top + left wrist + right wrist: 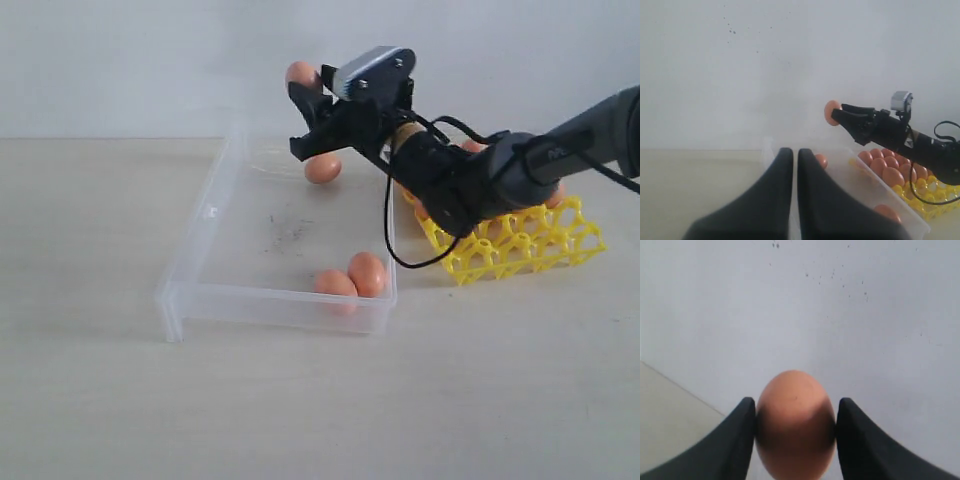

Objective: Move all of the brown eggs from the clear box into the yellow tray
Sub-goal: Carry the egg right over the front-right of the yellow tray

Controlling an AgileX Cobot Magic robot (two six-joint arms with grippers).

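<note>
Above the far side of the clear box [200, 235], the right gripper [304, 88] is holding one brown egg [299, 72] up in the air, its two black fingers [737, 440] clamping the shell from opposite sides. Seen from the exterior view, the arm is reaching in from the right and slanting up toward the far left. It is covering much of the yellow tray [520, 245], which is sitting just right of the box. That view is also showing what is lying on the box floor: a single egg [322, 168] by the far wall and a pair of eggs [337, 285] touching each other in the near right corner. The right wrist view is giving only a close-up of the grip against the pale wall. The left wrist view is revealing the tray eggs [885, 167] packed in rows, which the arm is hiding in the exterior view. It is also showing the left gripper [794, 156], whose dark fingers are pressing together with nothing between them. The brown egg's long axis is running across the right gripper's fingers, with one rounded end pointing up in the scene. Its shell is looking smooth, matte and evenly orange-brown, with shadow falling across the lower end.
</note>
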